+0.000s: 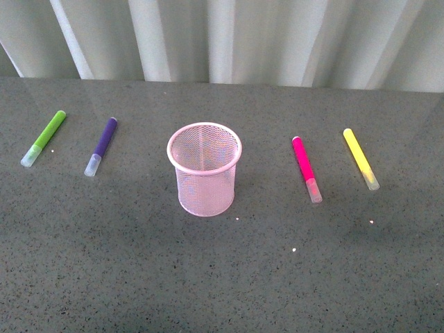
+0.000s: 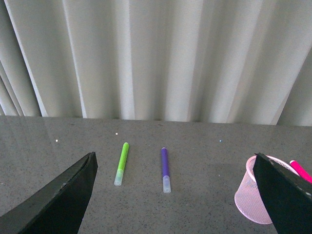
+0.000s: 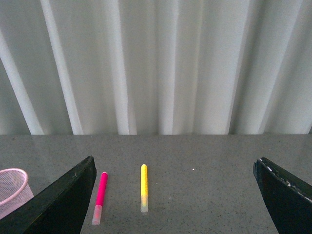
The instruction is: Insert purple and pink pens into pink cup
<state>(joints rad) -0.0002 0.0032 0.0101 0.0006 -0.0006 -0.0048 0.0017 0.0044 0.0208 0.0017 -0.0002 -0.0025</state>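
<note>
Left gripper [image 2: 174, 155] and right gripper [image 3: 175, 159] both gape empty; purple pen [image 1: 101, 146], frame left, lies near green marker [image 1: 44, 138], so a wrong grab seems possible.

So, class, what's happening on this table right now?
Nothing is being handled yet. The left claw and right claw both hang open and empty. The pink cup stands upright in the middle, with no pen in it. The purple pen lies to its left beside a green marker, the pink pen to its right beside a yellow marker.
</note>
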